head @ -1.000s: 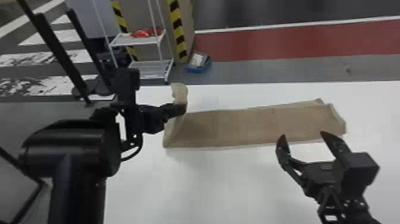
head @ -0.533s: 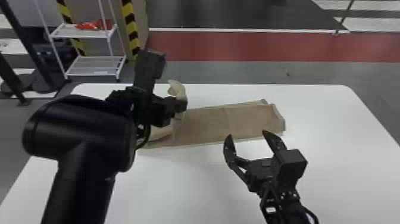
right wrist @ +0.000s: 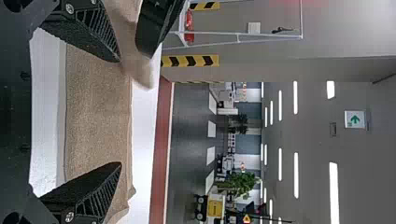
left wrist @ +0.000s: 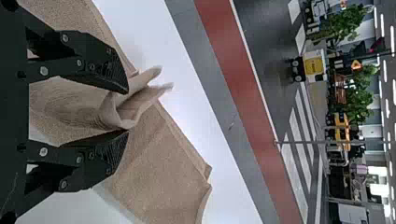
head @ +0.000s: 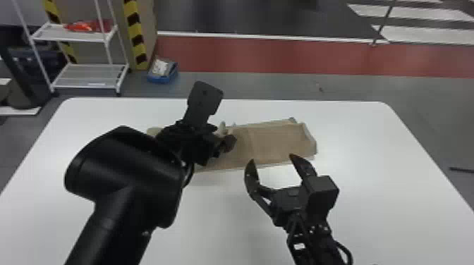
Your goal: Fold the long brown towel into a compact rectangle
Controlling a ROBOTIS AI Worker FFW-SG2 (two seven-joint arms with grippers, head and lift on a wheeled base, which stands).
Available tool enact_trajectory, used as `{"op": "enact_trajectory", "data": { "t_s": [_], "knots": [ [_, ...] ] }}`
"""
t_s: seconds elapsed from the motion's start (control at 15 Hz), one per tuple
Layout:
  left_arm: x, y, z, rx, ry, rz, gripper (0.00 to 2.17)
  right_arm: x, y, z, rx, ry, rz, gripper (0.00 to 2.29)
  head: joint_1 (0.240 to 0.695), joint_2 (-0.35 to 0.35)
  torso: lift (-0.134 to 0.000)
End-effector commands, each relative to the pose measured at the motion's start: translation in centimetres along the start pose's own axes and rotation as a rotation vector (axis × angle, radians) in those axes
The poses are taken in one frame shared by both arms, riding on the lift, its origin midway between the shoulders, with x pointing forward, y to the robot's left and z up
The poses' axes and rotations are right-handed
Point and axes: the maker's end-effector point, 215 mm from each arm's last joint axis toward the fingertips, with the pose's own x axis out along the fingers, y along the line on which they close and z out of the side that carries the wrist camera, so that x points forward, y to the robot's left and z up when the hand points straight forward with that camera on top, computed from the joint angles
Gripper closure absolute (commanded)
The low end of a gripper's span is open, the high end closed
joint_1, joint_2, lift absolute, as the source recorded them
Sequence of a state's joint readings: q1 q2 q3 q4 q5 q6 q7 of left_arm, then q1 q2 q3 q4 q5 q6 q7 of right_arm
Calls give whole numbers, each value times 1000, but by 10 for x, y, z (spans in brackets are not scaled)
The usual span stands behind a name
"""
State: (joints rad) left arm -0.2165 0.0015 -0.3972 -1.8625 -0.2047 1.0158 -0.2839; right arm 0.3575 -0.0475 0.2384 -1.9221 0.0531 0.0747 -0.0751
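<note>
Tool status, left: the fingers of the left tool (left wrist: 127, 112) are drawn part way together, with a bunched end of the towel (head: 275, 144) between them. The cloth appears to touch both fingers, and its loose tips project past the fingertips. Judge this as a release of loose, doubled cloth; how far it has come free cannot be told.

Tool status, right: the right tool (head: 272, 160) is spread wide and has nothing between its fingers. It is poised just on the robot's side of the towel, with the flat section ahead of its fingertips.

Towel position: the towel lies as a long strip on the worktop (head: 366, 211). From the left tool, the flat section extends to the robot's right, past the right tool. Cloth also shows on the other side of the left tool, partly hidden behind the arm.

Progress: layered edges at the far right end suggest that the lengthwise folding is complete. The crosswise fold from the left end appears to be in hand, since that end is raised and not laid down.

Work left: finish opening the left tool to let the raised end go over the flat section, align the edges, then fold in the right end. Caution: as the left tool opens, the bunched end may drop crooked and need straightening
</note>
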Motion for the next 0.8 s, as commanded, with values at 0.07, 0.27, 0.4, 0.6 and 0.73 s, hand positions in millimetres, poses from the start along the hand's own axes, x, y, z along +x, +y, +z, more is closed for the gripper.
{"op": "enact_trajectory", "data": {
  "t_s": [0.07,0.27,0.4,0.6,0.73],
  "knots": [
    [-4,-9,-3,-9,-10,-13,29,3,3,1,-2,-2,7,97,695,-101,-123],
    [-20,16,-5,-57,-70,30,26,25,10,-7,-22,47,23,97,695,-99,-123],
    [-37,52,-17,-139,-117,72,22,51,19,-11,-43,83,50,97,695,-71,-123],
    [-66,113,-48,-287,-169,149,22,89,36,-15,-60,124,100,97,695,11,-123],
    [-88,158,-66,-343,-221,239,22,108,47,-16,-50,146,138,100,695,68,-123]
  ]
}}
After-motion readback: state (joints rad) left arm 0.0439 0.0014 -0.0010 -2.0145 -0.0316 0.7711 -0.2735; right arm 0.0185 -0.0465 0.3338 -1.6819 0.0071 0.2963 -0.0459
